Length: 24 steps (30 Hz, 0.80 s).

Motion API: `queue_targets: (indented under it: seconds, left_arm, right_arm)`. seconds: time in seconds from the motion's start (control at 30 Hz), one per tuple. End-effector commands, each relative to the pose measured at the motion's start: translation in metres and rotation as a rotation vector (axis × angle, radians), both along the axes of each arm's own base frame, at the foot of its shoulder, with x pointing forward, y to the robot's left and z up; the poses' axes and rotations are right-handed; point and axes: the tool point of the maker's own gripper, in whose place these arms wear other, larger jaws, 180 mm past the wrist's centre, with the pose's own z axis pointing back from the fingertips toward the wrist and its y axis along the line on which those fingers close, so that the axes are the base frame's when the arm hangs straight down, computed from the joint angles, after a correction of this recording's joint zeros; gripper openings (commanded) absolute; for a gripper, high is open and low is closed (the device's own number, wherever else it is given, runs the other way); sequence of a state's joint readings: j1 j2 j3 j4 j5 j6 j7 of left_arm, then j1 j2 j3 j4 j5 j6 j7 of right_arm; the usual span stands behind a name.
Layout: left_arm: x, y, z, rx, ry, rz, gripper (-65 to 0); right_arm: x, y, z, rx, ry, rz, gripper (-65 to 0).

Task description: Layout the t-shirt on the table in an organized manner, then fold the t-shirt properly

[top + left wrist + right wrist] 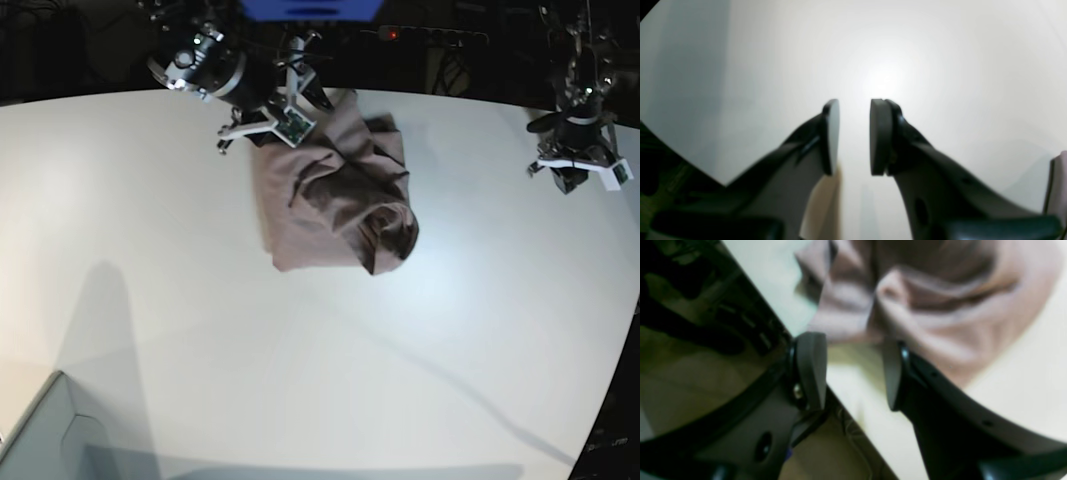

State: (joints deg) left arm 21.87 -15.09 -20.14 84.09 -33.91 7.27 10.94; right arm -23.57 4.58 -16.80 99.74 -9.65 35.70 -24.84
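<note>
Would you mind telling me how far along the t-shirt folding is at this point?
Done: nothing neat; the t-shirt lies crumpled on the table. In hand: the right gripper is open at the cloth's edge, holding nothing; the left gripper is mostly shut over bare table, apart. Left: spreading flat, then every fold.

The base view looks down from high over the whole table, while each wrist camera peers closely past its own fingers, the right one sharing the crumpled t-shirt with it.
</note>
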Motion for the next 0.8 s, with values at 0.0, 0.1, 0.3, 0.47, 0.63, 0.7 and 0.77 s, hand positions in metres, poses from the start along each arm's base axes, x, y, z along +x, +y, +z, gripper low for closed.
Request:
queue_targets:
  seconds: [0.0,0.1,0.3,0.47,0.63,0.7,0.77]
  left_arm:
    - [0.007,0.005,0.012,0.028,-0.038,-0.008,-49.8]
    - [0.007,0.005,0.012,0.028,-0.038,-0.007,-49.8]
    - [0.006,0.006,0.012,0.03,-0.037,-0.004,-49.8]
    - [0.005,0.006,0.012,0.03,-0.034,-0.004,-49.8]
    - [0.003,0.006,0.01,0.03,-0.03,-0.004,-49.8]
    - [0.002,0.006,0.01,0.03,-0.028,-0.004,-49.8]
    - [0.002,0.006,0.01,0.03,-0.028,-0.004,-49.8]
  right_arm:
    - [0.005,0.005,0.005,0.036,-0.016,-0.01,-37.0]
    - [-0.006,0.005,-0.01,0.027,0.035,-0.007,-37.0]
    - [-0.023,0.025,-0.018,0.051,0.08,0.036,-36.9]
    - [-0.028,0.044,-0.019,0.082,0.101,0.053,-36.9]
    - [-0.016,0.043,-0.036,0.061,0.128,0.049,-36.9]
    - [-0.015,0.042,-0.041,0.053,0.137,0.051,-36.9]
    - [-0.013,0.041,-0.044,0.048,0.141,0.053,-36.9]
